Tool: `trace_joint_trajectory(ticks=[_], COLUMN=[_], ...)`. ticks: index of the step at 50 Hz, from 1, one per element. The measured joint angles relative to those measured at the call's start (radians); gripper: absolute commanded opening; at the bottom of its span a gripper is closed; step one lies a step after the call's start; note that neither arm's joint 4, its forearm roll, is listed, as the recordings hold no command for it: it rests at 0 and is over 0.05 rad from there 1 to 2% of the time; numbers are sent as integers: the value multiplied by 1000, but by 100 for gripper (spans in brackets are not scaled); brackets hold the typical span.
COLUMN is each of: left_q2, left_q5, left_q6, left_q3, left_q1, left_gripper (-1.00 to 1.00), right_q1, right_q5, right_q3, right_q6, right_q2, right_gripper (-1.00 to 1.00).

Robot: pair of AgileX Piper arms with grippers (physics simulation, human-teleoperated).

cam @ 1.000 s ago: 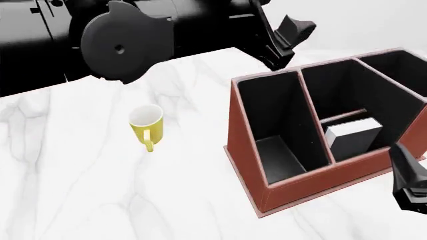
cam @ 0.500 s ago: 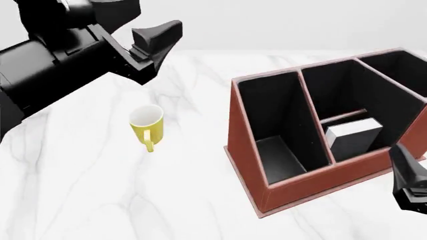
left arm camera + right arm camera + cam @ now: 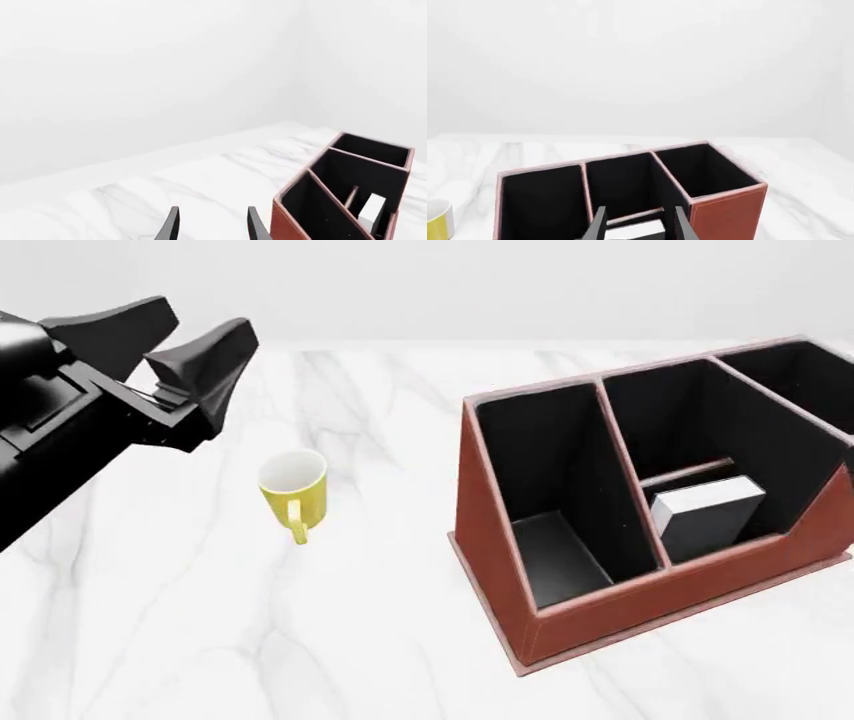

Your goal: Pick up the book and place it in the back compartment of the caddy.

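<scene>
The black book [image 3: 705, 515] with white page edges stands in the caddy's [image 3: 494, 530] small back compartment [image 3: 727, 540], between the short cross divider and the low rim. It also shows in the left wrist view [image 3: 370, 210] and the right wrist view [image 3: 639, 231]. My left gripper [image 3: 167, 345] is open and empty, high over the table's left side, far from the caddy [image 3: 313, 215]. My right gripper [image 3: 639, 225] is open and empty, facing the caddy [image 3: 727, 210] from its low side; it is out of the front view.
A yellow mug [image 3: 294, 490] stands on the white marble table [image 3: 200, 620] left of the caddy; its edge also shows in the right wrist view [image 3: 437, 220]. The caddy's long narrow cell [image 3: 554, 500] and far right cell [image 3: 787, 390] hold nothing.
My left arm has swung from above the caddy across to the table's left side. My right gripper has drawn back out of the front view's lower right corner. The book has stayed put.
</scene>
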Motion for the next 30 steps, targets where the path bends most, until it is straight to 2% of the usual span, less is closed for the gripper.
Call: trace_joint_trajectory(ticks=[9,24,30], left_q2=[-4,78,94], left_q5=[-18,-100,-115], left_q6=[-18,-31,-32], left_q3=[18,52,58], left_q1=[23,56,59], left_gripper=[100,100,100], right_q1=[35,93,127], right_q5=[154,455,529], right_q3=[-244,-830,-1007], right_q6=[-39,-90,-111], right_q2=[-54,-121,-141], right_gripper=[100,100,100])
